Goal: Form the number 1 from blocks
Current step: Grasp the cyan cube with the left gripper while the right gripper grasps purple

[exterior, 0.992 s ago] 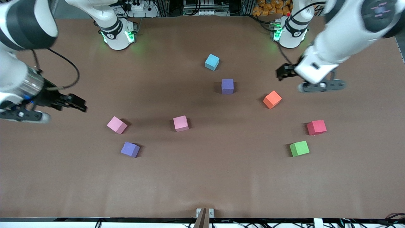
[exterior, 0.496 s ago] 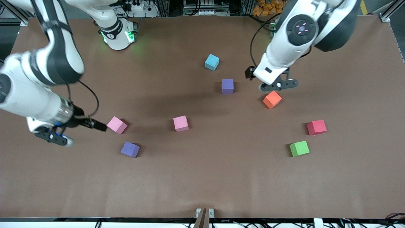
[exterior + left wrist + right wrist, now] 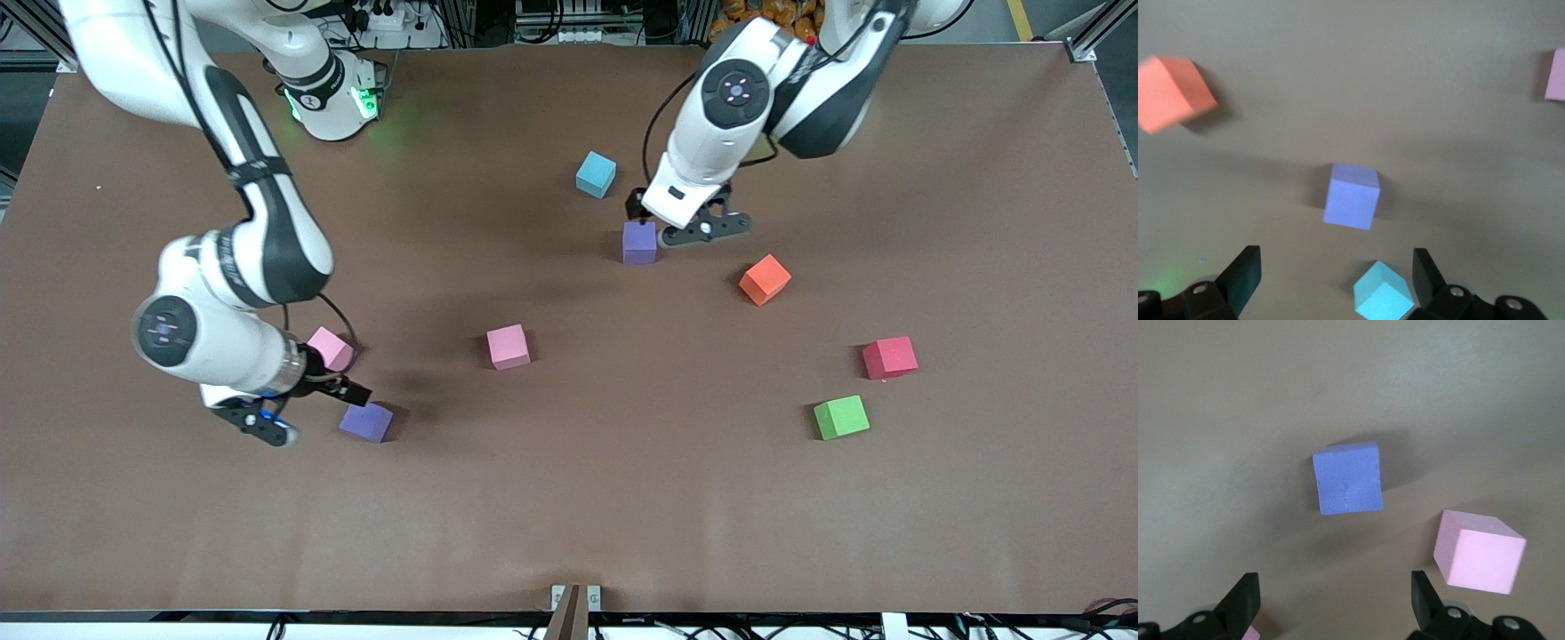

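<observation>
both wrist views show jaws spread wide, empty: left gripper [image 3: 1331, 283] over a purple block [image 3: 1351, 195], right gripper [image 3: 1331, 603] over another purple block [image 3: 1347, 477]; the front view shows that too.

left gripper [image 3: 662, 224]: arm reaches in from its base, fingers [image 3: 1245, 277] spread wide, nothing between | right gripper [image 3: 313, 398]: arm bent low, fingers [image 3: 1245, 600] spread wide, nothing between
</observation>
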Motion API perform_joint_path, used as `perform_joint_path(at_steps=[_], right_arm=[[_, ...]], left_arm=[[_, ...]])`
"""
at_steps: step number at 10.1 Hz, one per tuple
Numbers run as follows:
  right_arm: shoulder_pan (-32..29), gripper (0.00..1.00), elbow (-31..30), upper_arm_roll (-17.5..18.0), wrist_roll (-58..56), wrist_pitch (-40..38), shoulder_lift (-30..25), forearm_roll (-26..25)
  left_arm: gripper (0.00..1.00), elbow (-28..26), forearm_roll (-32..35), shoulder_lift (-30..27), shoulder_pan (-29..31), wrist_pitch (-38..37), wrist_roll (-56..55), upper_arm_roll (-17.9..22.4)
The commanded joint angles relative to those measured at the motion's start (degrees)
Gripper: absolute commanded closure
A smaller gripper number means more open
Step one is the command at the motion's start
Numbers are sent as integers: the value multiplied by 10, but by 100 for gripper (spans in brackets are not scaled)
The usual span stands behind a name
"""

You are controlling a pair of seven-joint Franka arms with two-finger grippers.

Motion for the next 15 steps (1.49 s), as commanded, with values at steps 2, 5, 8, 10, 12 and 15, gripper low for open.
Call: perform_joint_path(at_steps=[2, 5, 8, 10, 12, 15], right_arm=[[9, 0, 13, -25, 2, 13, 32, 1], [12, 0, 21, -41, 1, 42, 61, 1], [13, 0, 41, -45, 2, 60, 83, 5], [23, 0, 67, -56, 2, 62, 105, 5], [35, 0, 85, -64, 7, 62, 123, 5], [47, 0, 105, -72, 9, 65, 147, 6]], left_arm=[[0, -54, -62, 44, -95, 104, -147, 5], [0, -59, -82, 75, -128, 119, -231, 4], [0, -67, -105, 89, -143, 137, -286, 4], [0, -66, -107, 104, -155, 151, -319, 3], [0, -65, -141, 113, -156, 157, -338, 3], [0, -68, -163, 120, -169, 158, -362, 3]])
